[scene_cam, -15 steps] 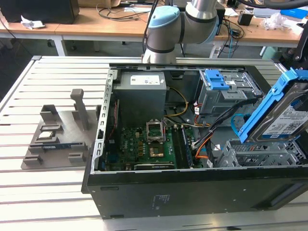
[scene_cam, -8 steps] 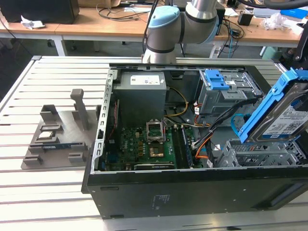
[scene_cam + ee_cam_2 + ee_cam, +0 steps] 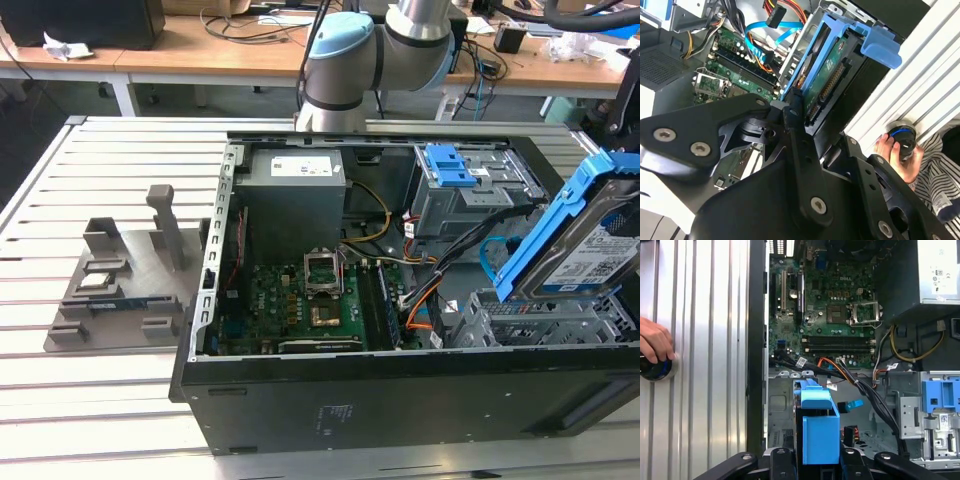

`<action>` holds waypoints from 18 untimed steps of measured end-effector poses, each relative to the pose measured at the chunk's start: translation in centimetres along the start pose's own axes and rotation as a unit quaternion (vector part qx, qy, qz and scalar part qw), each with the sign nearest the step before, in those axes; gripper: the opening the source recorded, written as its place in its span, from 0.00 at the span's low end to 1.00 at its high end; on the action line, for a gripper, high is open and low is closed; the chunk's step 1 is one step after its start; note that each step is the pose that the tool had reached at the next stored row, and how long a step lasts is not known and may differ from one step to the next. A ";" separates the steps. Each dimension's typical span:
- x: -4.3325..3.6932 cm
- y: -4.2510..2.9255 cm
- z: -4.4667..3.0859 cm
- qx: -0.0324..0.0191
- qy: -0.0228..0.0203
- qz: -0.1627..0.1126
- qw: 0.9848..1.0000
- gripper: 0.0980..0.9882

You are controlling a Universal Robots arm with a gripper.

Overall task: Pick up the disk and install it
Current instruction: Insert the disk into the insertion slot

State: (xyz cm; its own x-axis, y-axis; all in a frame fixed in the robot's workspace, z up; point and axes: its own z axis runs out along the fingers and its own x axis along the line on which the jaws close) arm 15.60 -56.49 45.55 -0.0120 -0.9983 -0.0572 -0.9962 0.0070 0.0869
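1. Nearest in the first wrist view: gripper [image 3: 814, 459] pinched tight onto the disk [image 3: 819, 425], one black finger at each flat face.
2. In the exterior view, held up tilted at the exterior view's right, label side showing, lower end at the top edge of the cage [image 3: 540, 322]; touching or just clear, cannot tell.
3. Past the cage, orange and blue cables [image 3: 422, 305], then the board [image 3: 300, 300] lying flat in the open case [image 3: 330, 410].
4. Farther in, a grey power box [image 3: 295, 195] and a bay with a blue latch [image 3: 450, 165].
5. Outside the case, in both wrist views, a hand [image 3: 655, 342] resting on a round knob [image 3: 652, 371] on the slatted table [image 3: 705, 340].
6. At the exterior view's left, a grey fixture [image 3: 120, 290] on the table, well apart from the case.
7. Farthest back, the arm [image 3: 370, 45] rising behind the case.
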 end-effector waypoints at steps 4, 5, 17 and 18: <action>-0.03 -0.05 0.61 0.000 0.001 0.000 1.000 0.30; -0.09 -0.07 0.84 0.000 0.002 0.000 1.000 0.30; -0.64 0.20 2.69 0.001 0.008 0.020 1.000 0.30; -0.63 0.19 2.81 0.001 0.008 0.020 1.000 0.30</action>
State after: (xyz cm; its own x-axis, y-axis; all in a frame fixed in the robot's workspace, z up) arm 15.18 -55.70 42.81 -0.0499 -0.9981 -0.0370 -0.9952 0.0465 0.0862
